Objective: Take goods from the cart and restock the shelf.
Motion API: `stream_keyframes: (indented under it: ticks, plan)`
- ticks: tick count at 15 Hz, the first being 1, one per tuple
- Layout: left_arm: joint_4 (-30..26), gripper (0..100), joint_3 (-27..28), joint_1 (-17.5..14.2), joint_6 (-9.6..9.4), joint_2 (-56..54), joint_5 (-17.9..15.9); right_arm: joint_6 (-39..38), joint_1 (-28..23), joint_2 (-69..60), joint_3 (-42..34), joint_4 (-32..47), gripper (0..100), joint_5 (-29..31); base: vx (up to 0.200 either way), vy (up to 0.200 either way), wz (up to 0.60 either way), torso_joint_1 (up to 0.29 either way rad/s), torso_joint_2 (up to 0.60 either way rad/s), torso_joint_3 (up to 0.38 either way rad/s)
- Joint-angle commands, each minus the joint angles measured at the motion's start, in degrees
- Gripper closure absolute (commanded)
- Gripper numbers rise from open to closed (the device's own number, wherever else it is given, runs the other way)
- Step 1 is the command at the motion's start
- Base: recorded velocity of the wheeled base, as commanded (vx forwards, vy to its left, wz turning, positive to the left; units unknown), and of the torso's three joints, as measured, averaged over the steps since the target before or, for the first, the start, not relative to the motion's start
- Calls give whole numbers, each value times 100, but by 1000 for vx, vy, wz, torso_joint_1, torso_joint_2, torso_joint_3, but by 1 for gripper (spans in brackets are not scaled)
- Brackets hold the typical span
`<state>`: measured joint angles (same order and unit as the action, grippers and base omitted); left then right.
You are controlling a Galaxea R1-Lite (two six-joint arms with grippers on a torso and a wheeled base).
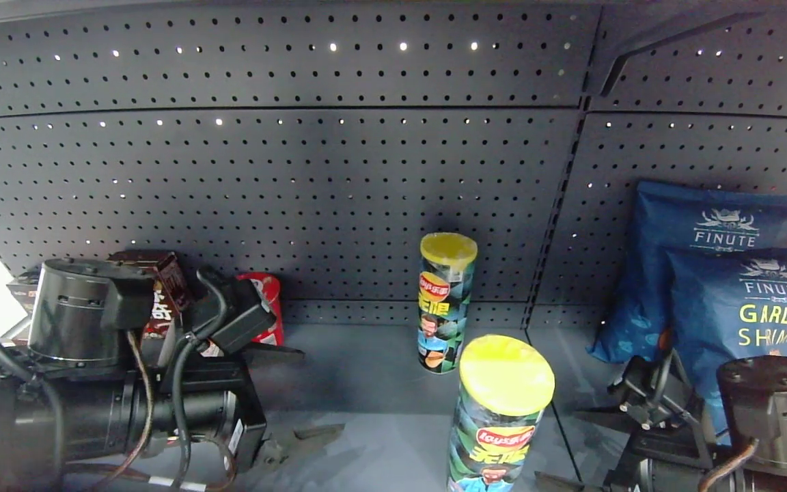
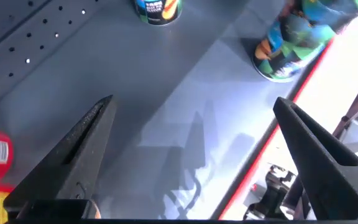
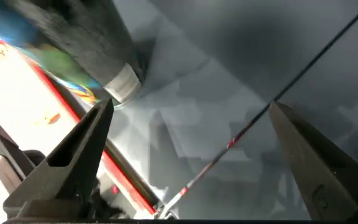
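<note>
Head cam: sits high, faces fwd & down into the shelf bay from close up. Pegboard back takes the upper part, shelf deck lies below, arms at both lower corners.

L wrist cam: low over the deck, looks out btwn the left gripper's spread fingers twd the rear can & front can. Very near, so it gets only the cans' lower ends.

R wrist cam: tilted, also close to the deck, looks past the right gripper, fingers wide apart, at the front can's base, blurred.

Shared: head + L wrist both take both cans & the deck btwn them. All three catch the front can. Both wrist cams catch the red edge strip.
</note>
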<state>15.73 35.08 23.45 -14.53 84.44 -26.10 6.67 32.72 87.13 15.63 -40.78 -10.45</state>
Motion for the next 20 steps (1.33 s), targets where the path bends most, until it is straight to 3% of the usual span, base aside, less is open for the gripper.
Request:
stream_keyframes:
  ticks: [1, 20]
  plan:
    - [9, 0, -81, 1, -6, -200, 0, 1, -2, 296, 46, 8, 0, 8, 0, 0, 0, 0, 0, 0]
    - [18, 0, -2, -16, -6, -139, -9, 1, 419, 1158, 960, -18, 0, 16, 0, 0, 0, 0, 0, 0]
